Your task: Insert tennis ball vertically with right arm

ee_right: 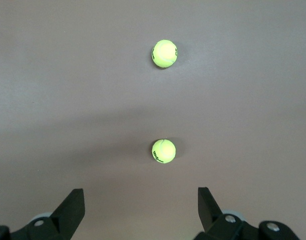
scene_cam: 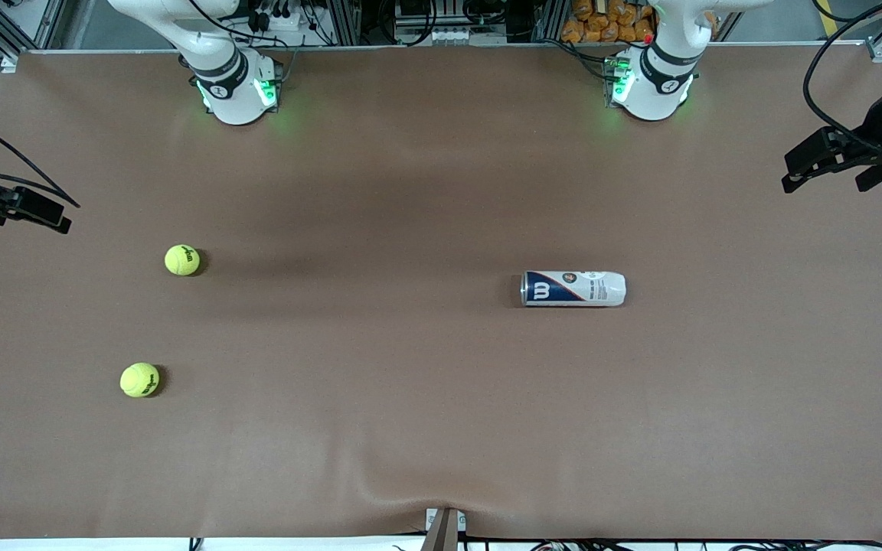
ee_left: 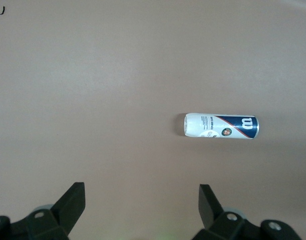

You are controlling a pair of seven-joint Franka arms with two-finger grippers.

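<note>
Two yellow tennis balls lie on the brown table toward the right arm's end: one (scene_cam: 182, 260) (ee_right: 164, 151) farther from the front camera and one (scene_cam: 139, 379) (ee_right: 164, 53) nearer to it. A white and blue ball can (scene_cam: 573, 288) (ee_left: 221, 125) lies on its side toward the left arm's end. My right gripper (scene_cam: 43, 214) (ee_right: 141, 200) hangs open and empty over the table edge at the right arm's end, apart from both balls. At the other end, my left gripper (scene_cam: 793, 172) (ee_left: 141, 197) waits open and empty, well away from the can.
The brown mat (scene_cam: 380, 367) has a small wrinkle at its edge nearest the front camera, by a mount (scene_cam: 445, 528). Both arm bases (scene_cam: 234, 88) (scene_cam: 651, 84) stand along the edge farthest from the camera, with cables and racks past them.
</note>
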